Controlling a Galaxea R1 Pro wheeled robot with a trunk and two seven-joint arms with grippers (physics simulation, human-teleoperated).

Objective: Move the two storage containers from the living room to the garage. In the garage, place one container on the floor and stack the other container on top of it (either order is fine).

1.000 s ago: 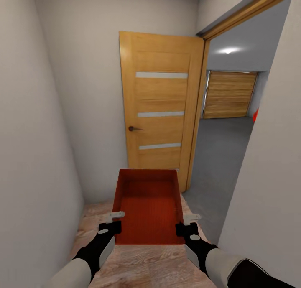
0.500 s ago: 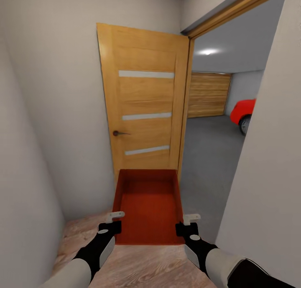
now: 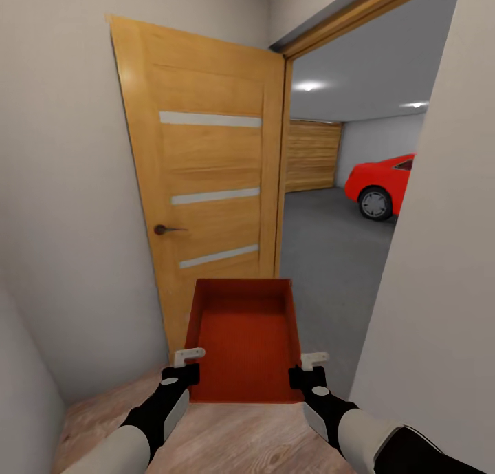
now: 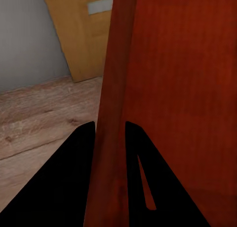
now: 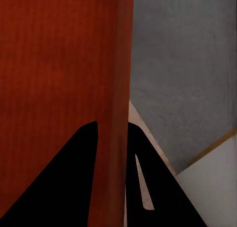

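Between open door (image 3: 206, 185) and wall, both hands pinch the container (image 3: 240, 336) rims.

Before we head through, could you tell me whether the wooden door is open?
Open: the wooden door is swung aside, and the grey floor shows through the doorway.

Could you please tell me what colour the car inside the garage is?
The car is bright red, seen best in the head view through the open doorway.
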